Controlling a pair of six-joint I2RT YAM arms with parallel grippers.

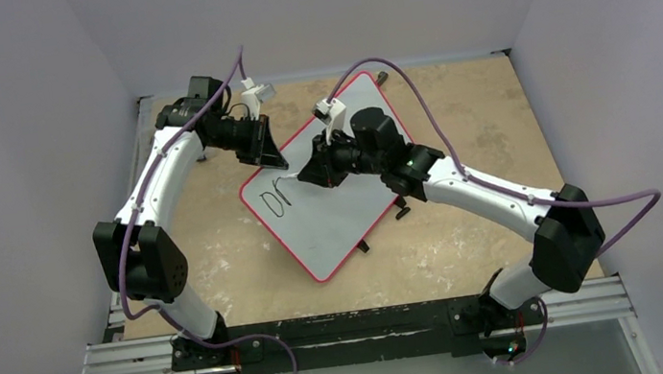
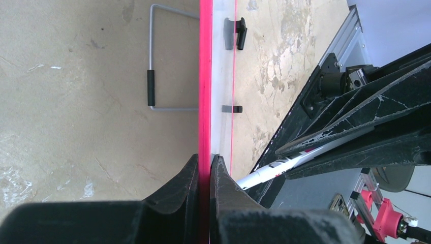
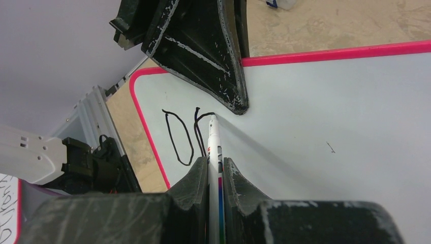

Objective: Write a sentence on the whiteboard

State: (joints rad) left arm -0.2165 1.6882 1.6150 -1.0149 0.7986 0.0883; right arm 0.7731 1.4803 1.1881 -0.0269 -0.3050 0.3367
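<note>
Now: our left gripper (image 2: 205, 158) clamped on whiteboard (image 2: 205, 76) rim, right gripper (image 3: 215, 162) pinching marker (image 3: 214, 140); sentence (image 3: 189, 136) only at "Dr"; next we need steady tip pressure.

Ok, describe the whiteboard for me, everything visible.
The whiteboard is a white rectangle with rounded corners, a thin red rim and small black edge clips, set askew on the tan table. The left pincer clamps its rim; the marker in the right pincer touches it beside black strokes.
</note>
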